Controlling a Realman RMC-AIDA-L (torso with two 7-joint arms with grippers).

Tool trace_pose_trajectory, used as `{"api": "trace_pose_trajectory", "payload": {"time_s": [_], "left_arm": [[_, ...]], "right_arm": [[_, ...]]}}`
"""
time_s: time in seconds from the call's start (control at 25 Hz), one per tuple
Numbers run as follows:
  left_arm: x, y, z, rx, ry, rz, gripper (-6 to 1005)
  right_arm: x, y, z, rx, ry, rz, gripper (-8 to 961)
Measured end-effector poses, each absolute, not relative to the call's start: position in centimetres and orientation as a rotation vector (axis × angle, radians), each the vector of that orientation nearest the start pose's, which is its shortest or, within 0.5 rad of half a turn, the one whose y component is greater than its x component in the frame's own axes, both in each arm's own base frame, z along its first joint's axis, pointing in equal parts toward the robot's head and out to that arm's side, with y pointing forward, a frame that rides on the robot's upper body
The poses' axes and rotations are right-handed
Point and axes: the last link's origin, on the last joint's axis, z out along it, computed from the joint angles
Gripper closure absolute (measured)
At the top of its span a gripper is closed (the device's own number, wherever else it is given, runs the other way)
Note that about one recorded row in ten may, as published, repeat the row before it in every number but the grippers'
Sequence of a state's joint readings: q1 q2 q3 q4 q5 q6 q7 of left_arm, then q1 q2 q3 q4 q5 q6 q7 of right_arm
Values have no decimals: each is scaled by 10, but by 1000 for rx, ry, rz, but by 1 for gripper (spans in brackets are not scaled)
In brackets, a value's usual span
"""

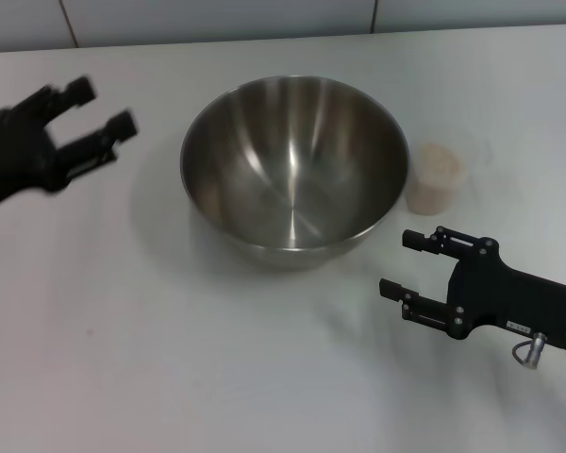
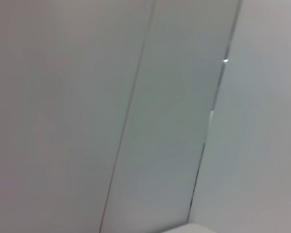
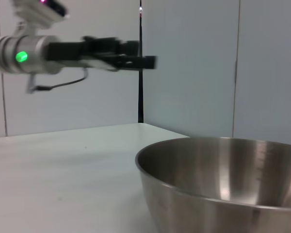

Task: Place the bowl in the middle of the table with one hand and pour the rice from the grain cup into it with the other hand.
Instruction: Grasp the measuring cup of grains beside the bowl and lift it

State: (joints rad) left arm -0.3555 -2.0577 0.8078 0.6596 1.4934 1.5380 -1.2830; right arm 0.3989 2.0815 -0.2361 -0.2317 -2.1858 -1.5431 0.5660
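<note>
Left pincer [image 1: 99, 111] spread, empty, raised left of bowl | right pincer [image 1: 407, 263] spread, empty, near bowl's front right | bowl [image 1: 295, 170] upright mid-tabletop [image 1: 170, 359], no rice inside | cup [image 1: 435, 177] of rice [image 1: 436, 162] just right of bowl | small tag on right pincer body, unreadable

From my remote seat this reads as a lab or test room, not a home kitchen. I see a plain white counter [image 1: 170, 377] set against pale grey wall panels [image 3: 189, 68] with dark vertical seams, and the only kitchenware is a steel bowl [image 1: 295, 170] and a small grain cup [image 1: 434, 177].
</note>
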Motion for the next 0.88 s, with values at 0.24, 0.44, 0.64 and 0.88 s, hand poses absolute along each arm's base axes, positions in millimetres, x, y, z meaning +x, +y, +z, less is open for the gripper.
{"api": "trace_pose_trajectory", "payload": {"time_s": [0.24,0.44,0.64,0.88], "left_arm": [[-302,261,26,-2345,-422,-1104,162],[-313,239,12,-2334,-340,-1080,161],[-318,227,-2,-2378,-302,-1027,161],[-326,219,-9,-2394,-313,-964,161]], "right_arm": [[320,252,-47,-2497,295,764,279],[319,251,-48,-2496,300,771,278],[321,251,-49,-2494,308,762,279],[323,249,-48,-2485,319,760,278]]}}
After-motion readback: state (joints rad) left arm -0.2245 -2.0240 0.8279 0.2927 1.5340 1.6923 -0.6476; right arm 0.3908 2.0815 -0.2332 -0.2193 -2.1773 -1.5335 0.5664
